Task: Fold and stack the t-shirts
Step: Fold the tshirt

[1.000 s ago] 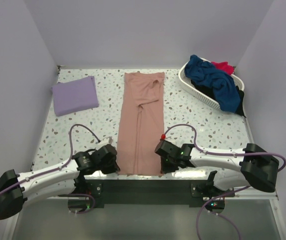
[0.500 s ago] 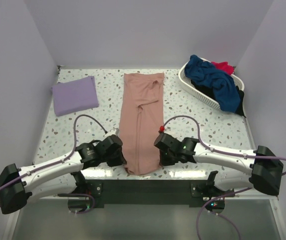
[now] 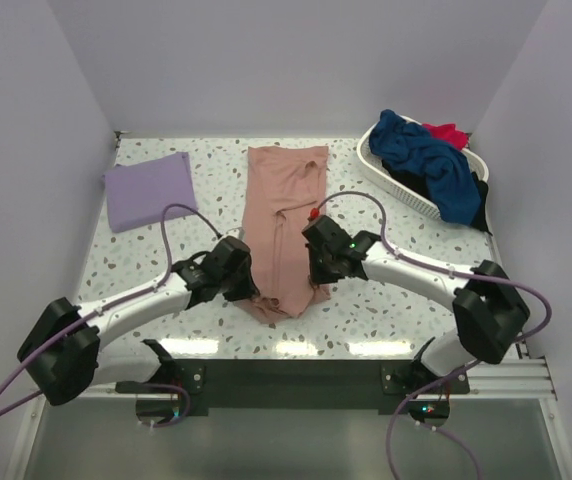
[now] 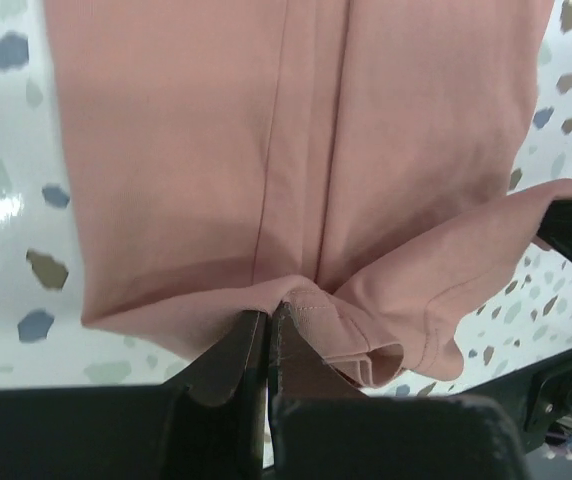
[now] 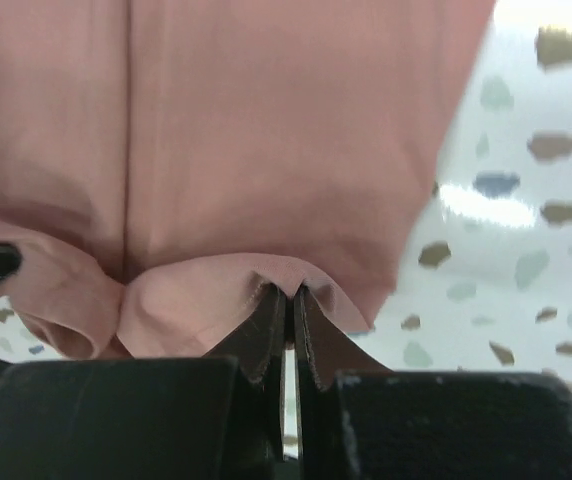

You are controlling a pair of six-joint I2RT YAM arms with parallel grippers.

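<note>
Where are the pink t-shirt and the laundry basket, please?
pink t-shirt point(image 3: 286, 190): top external view, on its flat far half.
laundry basket point(image 3: 394, 186): top external view, on its white slatted wall.

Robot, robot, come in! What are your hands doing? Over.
Grippers: left gripper, right gripper both shut on pink shirt. Near hem lifted. Nothing in the way.

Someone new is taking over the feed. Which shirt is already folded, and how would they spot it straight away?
Start at the speckled table and go to its far left corner. The lavender t-shirt lies there alone. Unlike the long dusty-pink t-shirt in the middle and the heaped shirts in the white basket at the far right, it is a plain, flat, neat rectangle.
</note>
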